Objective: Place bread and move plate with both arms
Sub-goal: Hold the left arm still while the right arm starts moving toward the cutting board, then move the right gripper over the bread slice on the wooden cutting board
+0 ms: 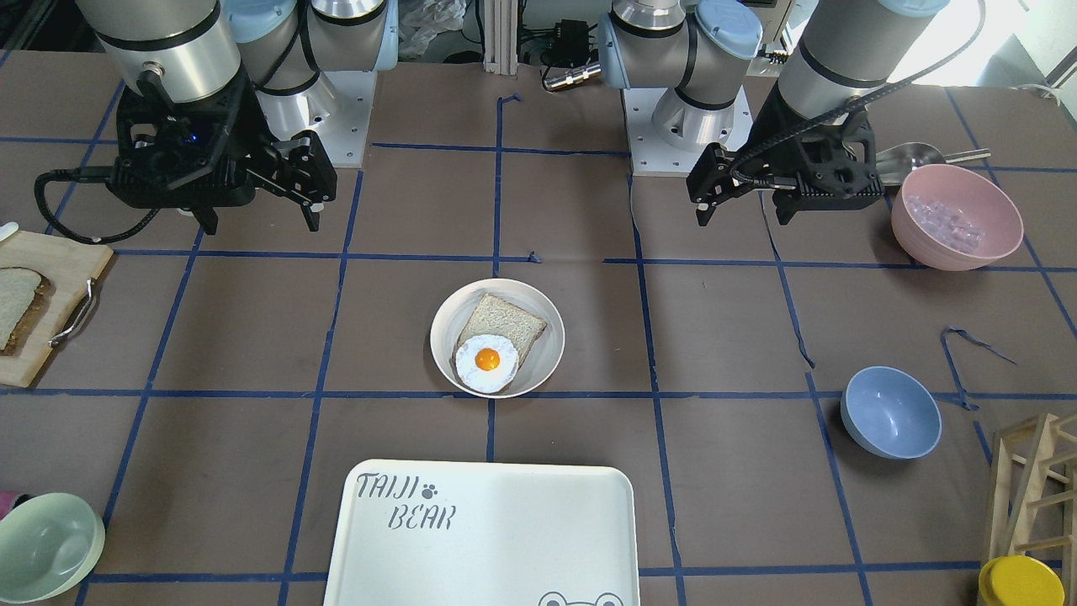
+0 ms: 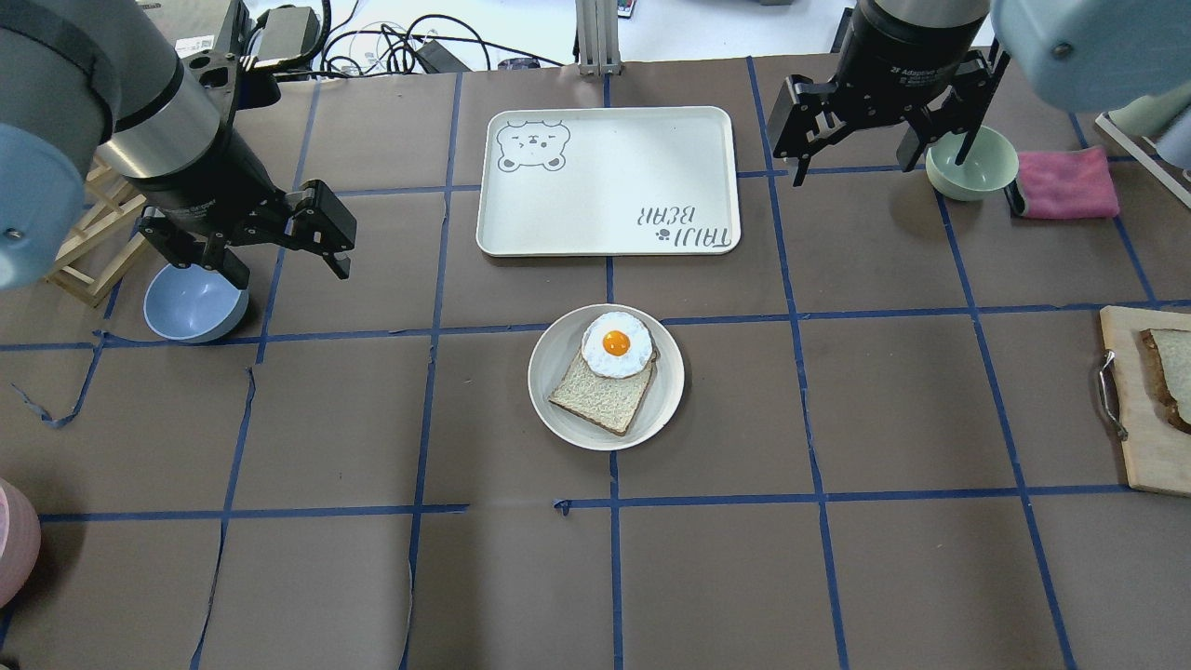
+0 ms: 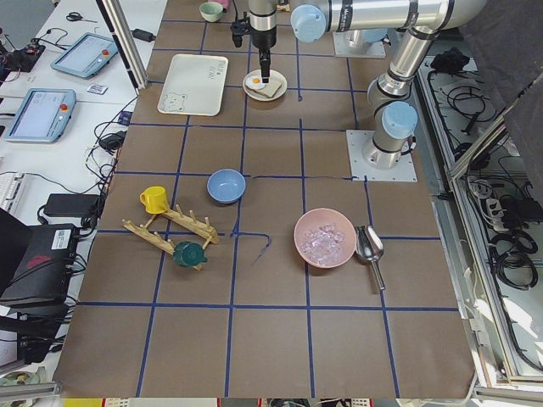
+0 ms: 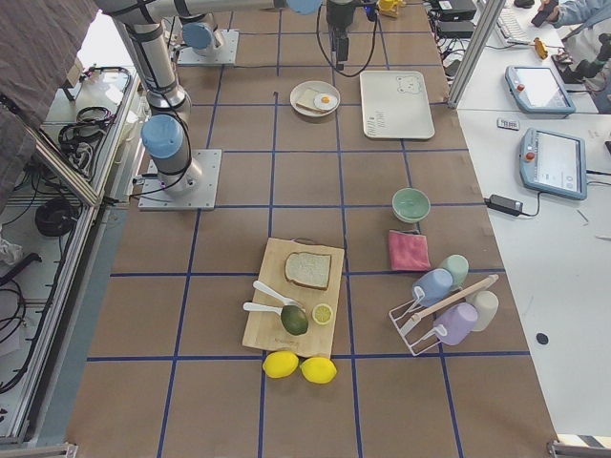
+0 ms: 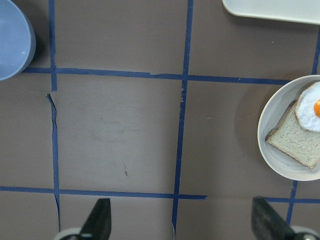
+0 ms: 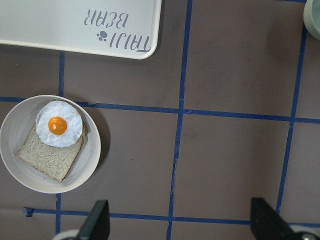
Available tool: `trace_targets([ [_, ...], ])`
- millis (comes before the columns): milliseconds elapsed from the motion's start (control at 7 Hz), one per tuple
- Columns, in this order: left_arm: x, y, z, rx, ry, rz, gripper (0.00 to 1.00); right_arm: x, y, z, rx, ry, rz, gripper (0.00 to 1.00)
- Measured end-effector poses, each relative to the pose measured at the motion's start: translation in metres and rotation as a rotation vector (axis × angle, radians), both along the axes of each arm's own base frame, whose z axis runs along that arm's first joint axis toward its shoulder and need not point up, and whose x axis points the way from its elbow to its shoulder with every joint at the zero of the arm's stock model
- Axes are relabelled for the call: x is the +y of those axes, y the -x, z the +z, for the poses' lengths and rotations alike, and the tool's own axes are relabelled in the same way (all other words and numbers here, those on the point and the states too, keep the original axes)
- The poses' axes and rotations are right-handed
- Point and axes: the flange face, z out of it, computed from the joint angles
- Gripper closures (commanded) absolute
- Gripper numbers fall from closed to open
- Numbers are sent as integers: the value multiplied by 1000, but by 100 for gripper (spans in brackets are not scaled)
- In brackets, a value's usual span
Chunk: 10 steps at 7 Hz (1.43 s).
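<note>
The round off-white plate (image 1: pixel 443 337) stands at mid-table and holds a tan speckled slice with a fried egg (image 1: pixel 486 362) on it. It also shows in the overhead view (image 2: pixel 545 377) and in both wrist views (image 5: pixel 265 145) (image 6: pixel 10 145). The bread (image 1: pixel 15 296), pale with a dark crust, lies on a wooden cutting board (image 1: pixel 59 290) on my right side, seen too in the overhead view (image 2: pixel 1174 368). My left gripper (image 1: pixel 740 220) (image 2: pixel 288 268) (image 5: pixel 182 220) is open and empty. My right gripper (image 1: pixel 261 227) (image 2: pixel 875 167) (image 6: pixel 181 220) is open and empty. Both hover above the table, apart from the plate.
The white "TAIJI BEAR" tray (image 2: pixel 605 177) lies beyond the plate. A blue bowl (image 2: pixel 194 305) sits off to the left of my left gripper, a pink bowl (image 1: pixel 957 216) near the left base. A green bowl (image 2: pixel 970 166) and a pink cloth (image 2: pixel 1065 183) lie by my right gripper.
</note>
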Motion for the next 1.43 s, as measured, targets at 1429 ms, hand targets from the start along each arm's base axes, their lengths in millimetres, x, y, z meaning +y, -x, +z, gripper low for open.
trace_targets([
  [1429,0,0,-1,0,-1,0,0,-2,34,-22,42,-50,-83,0],
])
